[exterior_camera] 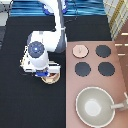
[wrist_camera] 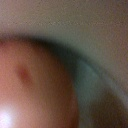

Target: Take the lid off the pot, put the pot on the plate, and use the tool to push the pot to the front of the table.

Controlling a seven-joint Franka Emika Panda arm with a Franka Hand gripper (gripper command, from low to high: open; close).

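Under hand (exterior_camera: 46, 73): pot (exterior_camera: 52, 77).

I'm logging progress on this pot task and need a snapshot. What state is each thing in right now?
lid: off the pot, lying flat on the stove's top-left burner spot.
pot: uncovered, sitting on the plate, mostly hidden by the arm.
plate: on the black table, pot on it.
gripper: low over the pot.
sink: set in the counter, empty.
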